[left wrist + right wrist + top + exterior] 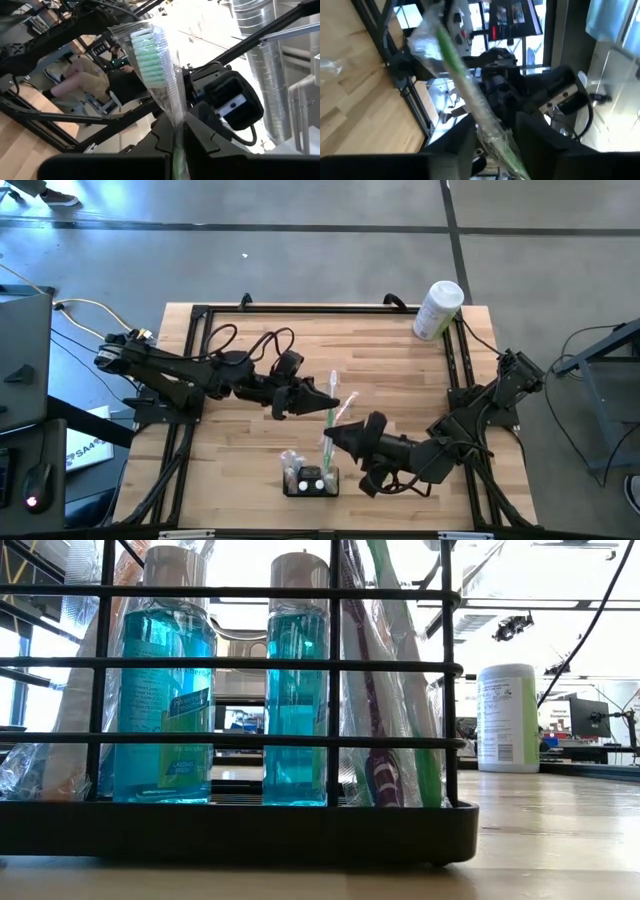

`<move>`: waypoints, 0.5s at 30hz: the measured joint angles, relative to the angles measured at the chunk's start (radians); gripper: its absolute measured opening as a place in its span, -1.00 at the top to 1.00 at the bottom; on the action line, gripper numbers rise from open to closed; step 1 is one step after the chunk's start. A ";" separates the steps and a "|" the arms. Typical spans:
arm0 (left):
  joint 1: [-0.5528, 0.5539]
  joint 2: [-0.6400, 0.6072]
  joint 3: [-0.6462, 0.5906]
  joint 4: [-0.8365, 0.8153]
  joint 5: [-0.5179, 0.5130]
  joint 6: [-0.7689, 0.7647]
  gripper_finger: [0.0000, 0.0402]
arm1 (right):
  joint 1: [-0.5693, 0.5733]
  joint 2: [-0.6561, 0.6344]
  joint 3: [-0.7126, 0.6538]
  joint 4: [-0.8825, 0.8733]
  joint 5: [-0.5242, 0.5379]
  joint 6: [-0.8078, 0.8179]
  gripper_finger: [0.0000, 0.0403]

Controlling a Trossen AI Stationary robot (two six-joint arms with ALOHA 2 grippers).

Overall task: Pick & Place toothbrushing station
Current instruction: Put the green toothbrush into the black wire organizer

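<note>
A green toothbrush [330, 412] in a clear wrapper hangs in the air over the table's middle, between my two grippers. My left gripper [305, 402] comes from the left and is shut on it; the brush head [150, 55] stands out past its fingers. My right gripper [495, 145] reaches in from the right, open, with a finger on either side of the wrapped handle [462, 70]. I cannot tell whether they touch it. The toothbrushing station [312, 480], a black wire holder with two blue bottles [295, 700], stands near the front edge. My left gripper pinches the wrapped toothbrush between its two fingers, on the handle just below the head [176, 119]. The fingers come roughly level from the table's left. The toothbrush is lifted clear of the table, and its green head rises beyond the fingertips inside the wrapper.
A tall white cylindrical container [438, 308] stands at the far right corner. Black cables [250, 345] lie on the far left of the wooden top. More wrapped toothbrushes [385, 690] and tubes stand in the station. A seated person [85, 80] shows beyond the table.
</note>
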 joint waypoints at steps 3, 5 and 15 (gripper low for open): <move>0.000 0.000 -0.001 -0.002 -0.002 0.004 0.93 | 0.000 0.000 0.000 0.005 0.048 0.029 0.15; 0.001 0.001 -0.001 -0.005 -0.006 0.012 0.93 | 0.009 0.000 0.000 0.006 0.097 0.031 0.02; 0.001 -0.015 -0.006 -0.035 -0.083 0.179 0.93 | 0.079 -0.002 0.001 0.015 0.359 0.168 -0.26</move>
